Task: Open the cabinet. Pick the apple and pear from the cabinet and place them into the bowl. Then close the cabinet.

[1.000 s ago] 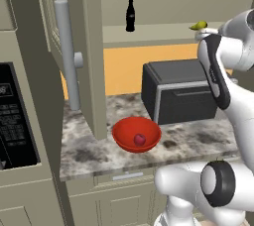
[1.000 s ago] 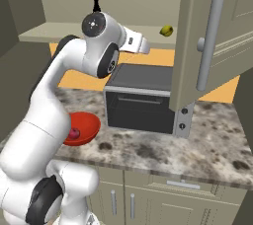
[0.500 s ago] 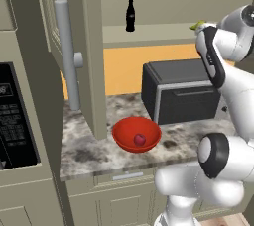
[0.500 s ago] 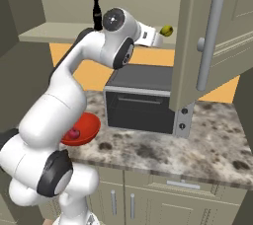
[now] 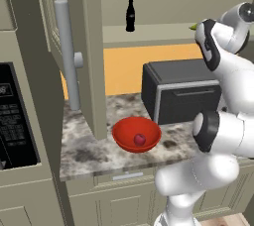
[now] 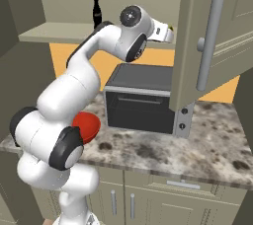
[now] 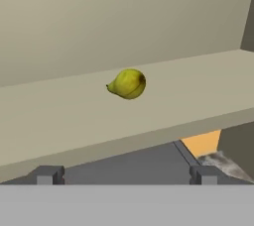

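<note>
The cabinet stands open, its left door [image 5: 92, 46] and right door [image 6: 207, 36] swung out. The yellow-green pear [image 7: 128, 84] lies on its side on the cabinet shelf [image 7: 188, 81], ahead of and slightly above my gripper [image 7: 125, 175], and apart from it. The gripper is open with nothing between its fingertips [image 7: 45, 174]. From the left base view only the pear's green tip [image 5: 193, 27] peeks past my hand. The red bowl [image 5: 124, 132] sits on the counter with the dark-red apple [image 5: 140, 140] inside; in the right base view my arm partly hides the bowl [image 6: 88, 125].
A dark cola bottle [image 5: 130, 15] stands on the shelf to the left. Below the shelf a dark oven box [image 5: 181, 96] sits on the speckled counter [image 6: 212, 145]. The right door's bar handle [image 6: 210, 41] hangs close beside my hand. A black microwave panel [image 5: 15, 116] is at far left.
My arm has risen and swung right along the shelf, bringing the hand up to the pear's end. The jaws stayed open. Bowl, apple and doors have not moved.
</note>
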Tool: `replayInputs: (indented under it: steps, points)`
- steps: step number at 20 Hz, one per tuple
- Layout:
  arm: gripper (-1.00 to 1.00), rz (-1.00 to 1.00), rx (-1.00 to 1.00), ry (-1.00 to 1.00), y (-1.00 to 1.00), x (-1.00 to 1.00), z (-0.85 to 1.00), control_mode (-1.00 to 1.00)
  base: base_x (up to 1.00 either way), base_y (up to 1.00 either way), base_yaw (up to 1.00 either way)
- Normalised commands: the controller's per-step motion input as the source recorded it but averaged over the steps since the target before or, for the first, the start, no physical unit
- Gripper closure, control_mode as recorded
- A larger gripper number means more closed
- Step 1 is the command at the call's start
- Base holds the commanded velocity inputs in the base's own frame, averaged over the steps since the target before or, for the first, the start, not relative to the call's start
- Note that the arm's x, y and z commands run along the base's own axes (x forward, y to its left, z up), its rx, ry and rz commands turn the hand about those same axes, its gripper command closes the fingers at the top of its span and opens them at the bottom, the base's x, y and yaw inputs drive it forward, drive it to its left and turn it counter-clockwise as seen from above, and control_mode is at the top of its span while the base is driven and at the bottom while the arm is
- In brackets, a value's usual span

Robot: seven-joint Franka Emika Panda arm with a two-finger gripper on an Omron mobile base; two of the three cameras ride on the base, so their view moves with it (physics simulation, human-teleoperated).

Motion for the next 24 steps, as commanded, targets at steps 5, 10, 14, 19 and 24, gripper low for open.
replayInputs:
  steps: [5, 10, 14, 19, 24]
  points:
    - [-1.0, 0.0, 0.0, 0.0, -0.16, 0.47, 0.0, -1.0, 0.0, 0.0, 0.0]
    - [-1.0, 0.0, 0.0, 0.0, -0.01, 0.38, 0.0, -1.0, 0.0, 0.0, 0.0]
    - [-1.0, 0.0, 0.0, 0.0, 0.0, 0.35, 0.0, -1.0, 0.0, 0.0, 0.0]
    - [-1.0, 0.0, 0.0, 0.0, -0.17, 0.29, -0.02, -1.0, 0.0, 0.0, 0.0]
    - [-1.0, 0.0, 0.0, 0.0, -0.17, 0.28, -0.11, -1.0, 0.0, 0.0, 0.0]
